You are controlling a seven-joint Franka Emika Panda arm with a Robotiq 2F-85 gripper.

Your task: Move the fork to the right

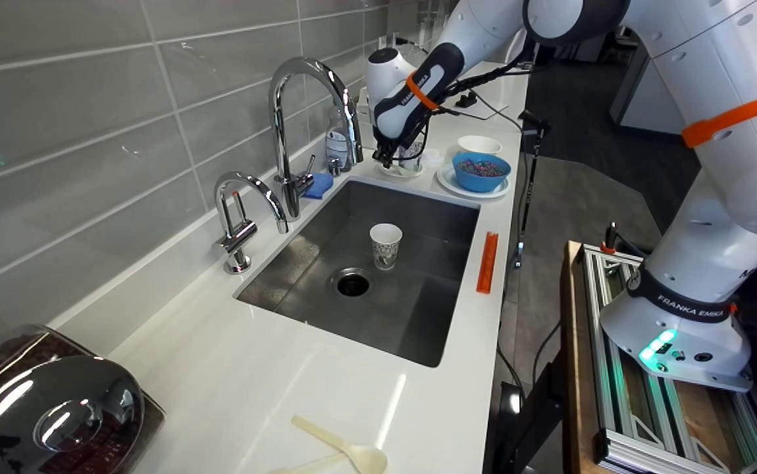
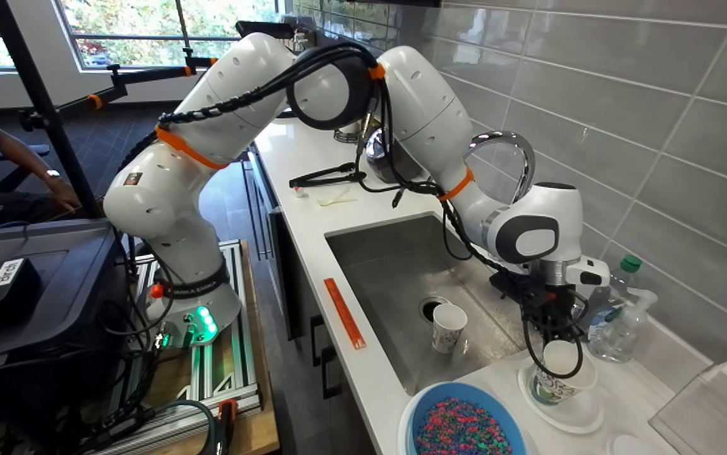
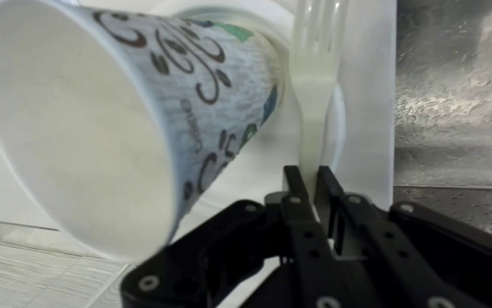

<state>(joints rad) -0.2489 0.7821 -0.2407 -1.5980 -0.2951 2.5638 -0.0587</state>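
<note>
The pale cream-yellow fork shows in the wrist view, its tines at the top and its handle running down between my fingers. My gripper has its fingers close together on both sides of the handle, with no clear gap beside it. The fork's head passes over the rim of a small white plate, beside a patterned paper cup. In both exterior views the gripper is low beside the cup at the sink's corner. I cannot make out the fork there.
A steel sink holds another paper cup. A blue bowl of beads stands near the plate. Soap bottles, a clear box and tall faucets are close. A pale spoon lies on the near counter.
</note>
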